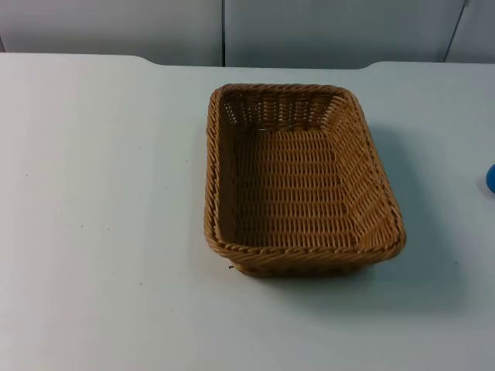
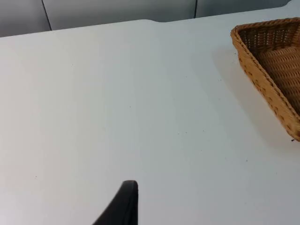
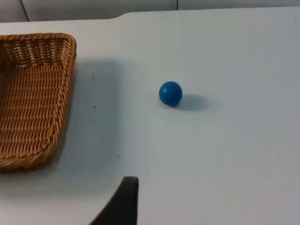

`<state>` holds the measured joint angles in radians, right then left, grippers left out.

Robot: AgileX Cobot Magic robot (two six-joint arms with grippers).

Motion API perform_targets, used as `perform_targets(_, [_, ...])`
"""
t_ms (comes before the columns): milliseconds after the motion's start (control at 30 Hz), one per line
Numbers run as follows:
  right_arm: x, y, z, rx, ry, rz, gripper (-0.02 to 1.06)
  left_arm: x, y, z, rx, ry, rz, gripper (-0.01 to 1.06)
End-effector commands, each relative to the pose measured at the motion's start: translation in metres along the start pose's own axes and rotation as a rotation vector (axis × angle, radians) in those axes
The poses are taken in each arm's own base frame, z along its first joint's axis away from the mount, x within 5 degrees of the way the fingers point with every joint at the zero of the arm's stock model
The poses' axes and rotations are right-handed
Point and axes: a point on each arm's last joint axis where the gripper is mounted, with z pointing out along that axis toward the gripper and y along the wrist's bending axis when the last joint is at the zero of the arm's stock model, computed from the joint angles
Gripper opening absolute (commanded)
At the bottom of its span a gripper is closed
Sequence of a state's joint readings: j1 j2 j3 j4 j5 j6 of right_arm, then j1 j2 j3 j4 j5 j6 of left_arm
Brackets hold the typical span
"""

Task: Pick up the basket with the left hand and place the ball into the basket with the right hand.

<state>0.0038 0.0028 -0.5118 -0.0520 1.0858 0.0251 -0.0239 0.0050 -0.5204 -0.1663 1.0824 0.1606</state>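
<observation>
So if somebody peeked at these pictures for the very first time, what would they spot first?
Probably the big brown wicker basket, sitting empty in the middle of the white table. Next comes the little blue ball, lying on the table off to the basket's right, apart from it. A black fingertip of the left gripper hangs over the bare table on the basket's left, and one of the right gripper hangs near the ball.

Blue ball and wicker basket on the white table

A small blue ball sits alone on the white table, well apart from the woven wicker basket — the basket rests flat and holds nothing. One black fingertip of the right gripper hangs above the bare table, nearer than both — touching neither.
</observation>
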Motion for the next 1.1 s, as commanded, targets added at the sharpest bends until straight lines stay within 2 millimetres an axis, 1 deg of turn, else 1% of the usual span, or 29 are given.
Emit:
perform_targets(0, [0.000, 0.000, 0.001, 0.006, -0.006, 0.004, 1.05, 0.001, -0.001, 0.001, 0.006, -0.001, -0.014, 1.05])
perform_targets(167, [0.000, 0.000, 0.001, 0.006, -0.006, 0.004, 1.05, -0.002, -0.006, -0.001, 0.060, -0.032, -0.070, 1.05])
perform_targets(233, [0.000, 0.000, 0.001, 0.006, -0.006, 0.004, 1.05, -0.009, -0.007, -0.001, 0.075, -0.029, -0.098, 1.05])
perform_targets(300, [0.000, 0.000, 0.001, 0.006, -0.006, 0.004, 1.05, -0.020, -0.006, -0.002, 0.074, -0.029, -0.115, 1.05])
perform_targets(333, [0.000, 0.000, 0.001, 0.006, -0.006, 0.004, 1.05, -0.020, -0.006, -0.002, 0.074, -0.029, -0.115, 1.05])
perform_targets(433, [0.000, 0.000, 0.001, 0.006, -0.006, 0.004, 1.05, -0.042, -0.003, -0.003, 0.068, -0.048, -0.121, 1.05])
perform_targets(467, [0.000, 0.000, 0.001, 0.006, -0.006, 0.004, 1.05, -0.054, -0.002, -0.002, 0.065, -0.061, -0.122, 1.05])
perform_targets(500, [0.000, 0.000, 0.001, 0.006, -0.006, 0.004, 1.05, -0.054, -0.002, -0.002, 0.065, -0.061, -0.122, 1.05])
perform_targets(567, [0.000, 0.000, 0.001, 0.006, -0.006, 0.004, 1.05, -0.070, 0.000, 0.001, 0.061, -0.066, -0.127, 1.05])
perform_targets(667, [0.000, 0.000, 0.001, 0.006, -0.006, 0.004, 1.05, -0.092, 0.004, 0.013, 0.054, -0.043, -0.137, 1.05])
perform_targets(700, [0.000, 0.000, 0.001, 0.006, -0.006, 0.004, 1.05, -0.092, 0.004, 0.013, 0.054, -0.043, -0.137, 1.05])
perform_targets(800, [0.000, 0.000, 0.001, 0.006, -0.006, 0.004, 1.05, -0.113, 0.009, 0.028, 0.051, -0.010, -0.135, 1.05])
perform_targets(833, [0.000, 0.000, 0.001, 0.006, -0.006, 0.004, 1.05, -0.113, 0.009, 0.028, 0.051, -0.010, -0.135, 1.05])
perform_targets(900, [0.000, 0.000, 0.001, 0.006, -0.006, 0.004, 1.05, -0.126, 0.012, 0.040, 0.051, 0.015, -0.124, 1.05])
perform_targets(967, [0.000, 0.000, 0.001, 0.006, -0.006, 0.004, 1.05, -0.142, 0.014, 0.059, 0.071, 0.040, -0.125, 1.05])
perform_targets(1000, [0.000, 0.000, 0.001, 0.006, -0.006, 0.004, 1.05, -0.147, 0.015, 0.066, 0.082, 0.039, -0.121, 1.05])
perform_targets(1033, [0.000, 0.000, 0.001, 0.006, -0.006, 0.004, 1.05, -0.147, 0.015, 0.066, 0.082, 0.039, -0.121, 1.05])
perform_targets(1067, [0.000, 0.000, 0.001, 0.006, -0.006, 0.004, 1.05, -0.152, 0.015, 0.074, 0.095, 0.040, -0.122, 1.05])
